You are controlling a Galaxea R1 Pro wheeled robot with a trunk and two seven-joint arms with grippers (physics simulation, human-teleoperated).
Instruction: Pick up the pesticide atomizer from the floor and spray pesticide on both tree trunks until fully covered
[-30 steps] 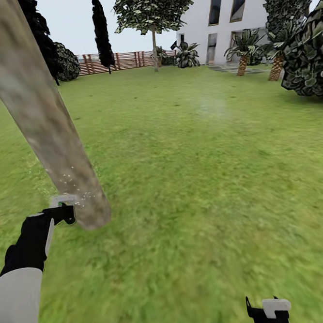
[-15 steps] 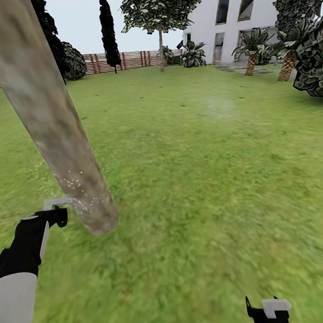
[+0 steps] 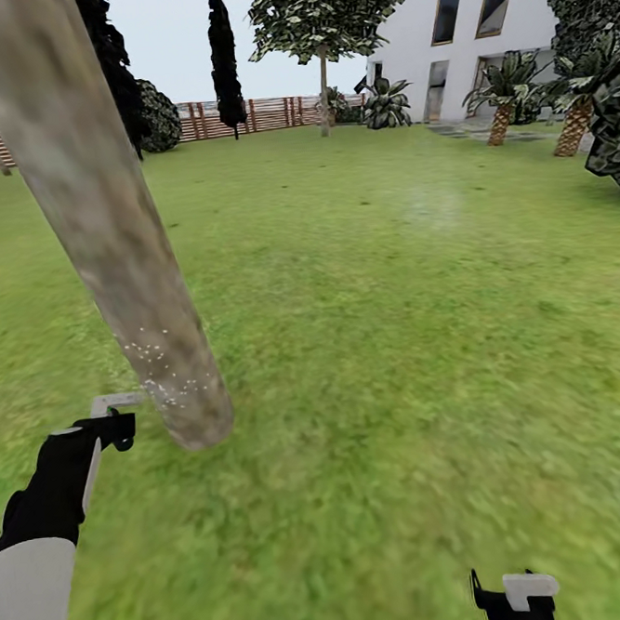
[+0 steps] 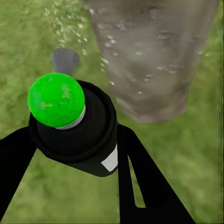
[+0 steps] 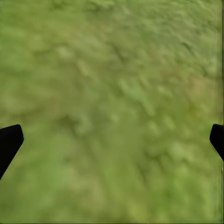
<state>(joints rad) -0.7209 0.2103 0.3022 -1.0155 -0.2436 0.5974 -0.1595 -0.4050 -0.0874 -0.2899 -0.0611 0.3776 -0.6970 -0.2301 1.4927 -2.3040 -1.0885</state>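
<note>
One trunk: the tree trunk (image 3: 108,233) carries pesticide (image 3: 166,377) specks low down only.
Left gripper (image 4: 74,154): fingers clamped on the pesticide atomizer (image 4: 70,121), just beside the trunk base.
Right gripper (image 5: 112,140): fingers wide, over grass.
Risk: the bare upper bark may stay uncovered if the aim stays low.

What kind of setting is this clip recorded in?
A simulated back garden, most likely beside a house: a grass lawn, a slatted wooden fence at the far edge, a white building with palms in front, and a thick tree trunk close by.
</note>
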